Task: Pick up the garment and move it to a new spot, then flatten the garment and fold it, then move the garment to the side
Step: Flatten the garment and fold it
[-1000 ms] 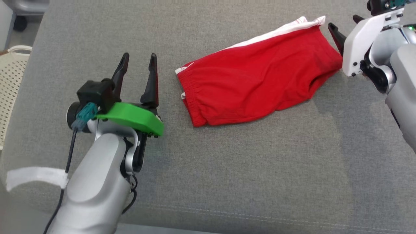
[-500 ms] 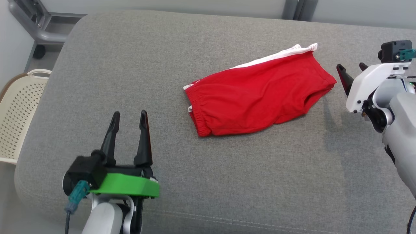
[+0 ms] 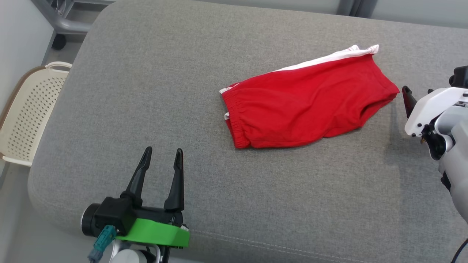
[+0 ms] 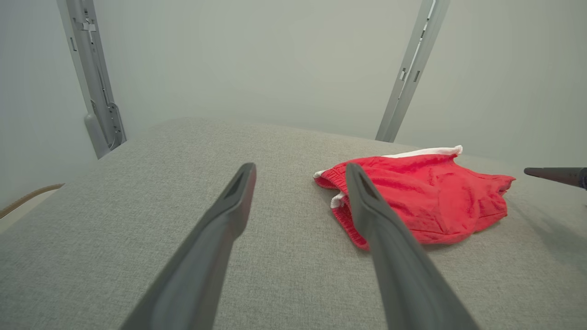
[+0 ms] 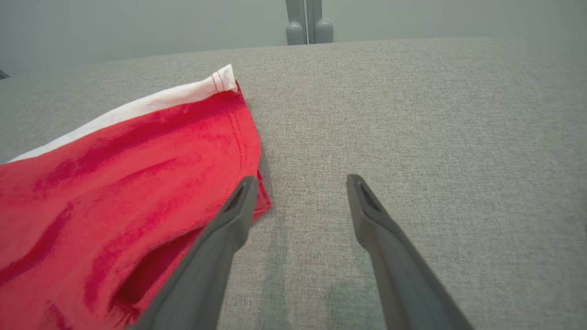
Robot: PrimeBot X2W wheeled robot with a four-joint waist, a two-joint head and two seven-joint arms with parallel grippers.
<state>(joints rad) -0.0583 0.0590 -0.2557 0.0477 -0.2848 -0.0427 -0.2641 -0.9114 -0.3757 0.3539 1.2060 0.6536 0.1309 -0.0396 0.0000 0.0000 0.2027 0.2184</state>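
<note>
The garment [image 3: 307, 102], red shorts with a white side stripe, lies folded on the grey cushion [image 3: 146, 73], waistband to the left. My left gripper [image 3: 163, 150] is open and empty near the cushion's front edge, well short of the waistband; its wrist view shows the garment [image 4: 426, 197] ahead to the right of the left gripper [image 4: 299, 167]. My right gripper [image 3: 416, 89] is open just past the garment's right corner. In its wrist view the right gripper [image 5: 301, 178] hangs over bare cushion, its left finger beside the garment [image 5: 128, 183] hem.
A cream perforated basket [image 3: 33, 109] stands on the floor left of the cushion. A grey metal frame with a caster [image 3: 62, 18] is at the back left. Two metal uprights [image 4: 408, 73] rise against the wall behind the cushion.
The head camera has shifted, so more of the cushion's back shows. My left gripper has drawn back towards the front edge, away from the garment. The right gripper has eased off its right corner.
</note>
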